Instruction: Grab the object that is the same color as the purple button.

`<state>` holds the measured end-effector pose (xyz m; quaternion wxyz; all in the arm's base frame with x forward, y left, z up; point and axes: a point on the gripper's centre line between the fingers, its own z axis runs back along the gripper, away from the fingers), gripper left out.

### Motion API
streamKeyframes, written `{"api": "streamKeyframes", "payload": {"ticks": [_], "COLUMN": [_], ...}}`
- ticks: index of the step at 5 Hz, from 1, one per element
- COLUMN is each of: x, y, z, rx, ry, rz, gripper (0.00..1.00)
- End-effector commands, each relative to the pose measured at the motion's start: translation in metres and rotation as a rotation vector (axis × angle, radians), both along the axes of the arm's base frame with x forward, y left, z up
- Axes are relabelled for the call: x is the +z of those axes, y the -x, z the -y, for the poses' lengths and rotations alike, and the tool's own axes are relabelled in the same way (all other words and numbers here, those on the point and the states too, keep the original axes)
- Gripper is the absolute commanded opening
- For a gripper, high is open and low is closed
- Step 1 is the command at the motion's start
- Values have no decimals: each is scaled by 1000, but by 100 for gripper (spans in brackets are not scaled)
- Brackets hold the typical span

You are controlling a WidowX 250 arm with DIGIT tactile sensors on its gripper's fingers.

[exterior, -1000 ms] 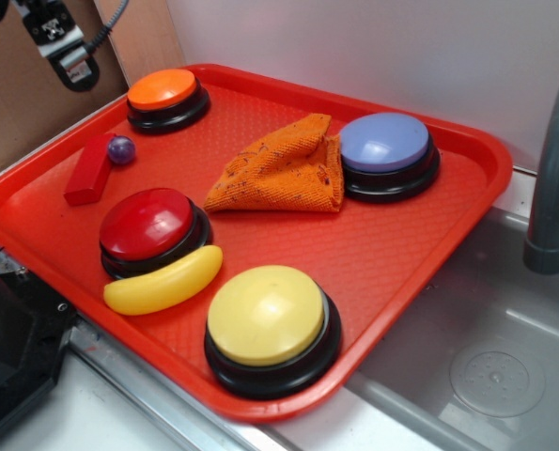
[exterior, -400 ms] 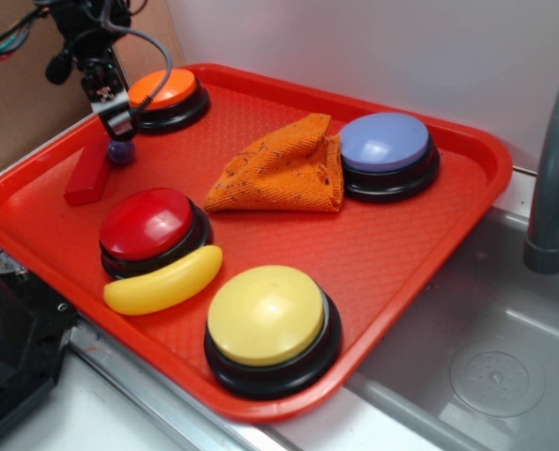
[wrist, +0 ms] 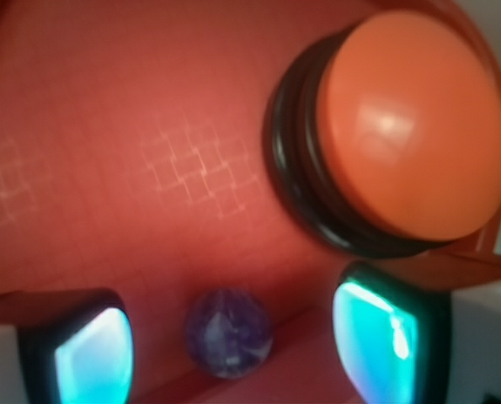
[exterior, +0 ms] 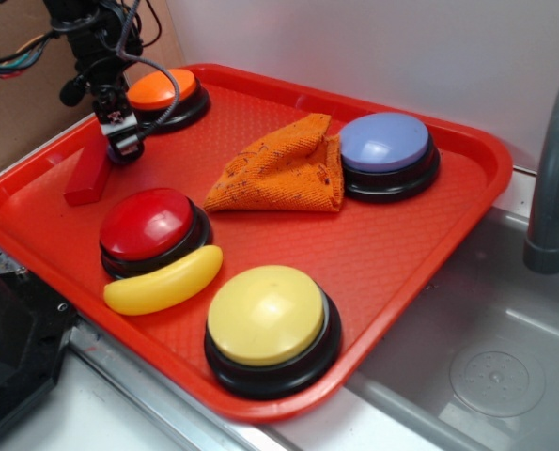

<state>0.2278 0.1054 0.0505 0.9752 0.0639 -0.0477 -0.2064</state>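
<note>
The tiny dark-purple ball (wrist: 230, 332) lies on the red tray (wrist: 107, 126) between my two fingertips, with a gap on each side. My gripper (wrist: 233, 353) is open and low over it. In the exterior view the gripper (exterior: 124, 146) sits at the tray's back left and hides the ball. The red block (exterior: 88, 175) lies just left of it. The purple button (exterior: 386, 153) stands at the tray's back right, far from the gripper.
The orange button (exterior: 165, 97) stands right behind the gripper and shows large in the wrist view (wrist: 402, 135). An orange cloth (exterior: 284, 167), a red button (exterior: 150, 228), a yellow banana (exterior: 163, 282) and a yellow button (exterior: 270, 324) share the tray. A sink (exterior: 486, 366) lies to the right.
The gripper has come down from above the tray's back left corner to the ball, and it now covers the ball in the exterior view.
</note>
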Motion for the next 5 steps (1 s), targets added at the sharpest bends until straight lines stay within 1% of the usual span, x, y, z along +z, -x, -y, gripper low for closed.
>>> {"api": "streamKeyframes", "payload": {"ticks": [1,2,3,4,5], "x": [-6,-6,-11,-14,-15], "y": [-5,-4,-5,-4,-1], "z": [-10,-4,-8,-7,0], "rx": [24,1,21,-4,-37], "ry": [-26,-37,-53,-62,-66], "rz": [-5,-10,-25,-34,-42], "gripper": [100,100,100,0,0]}}
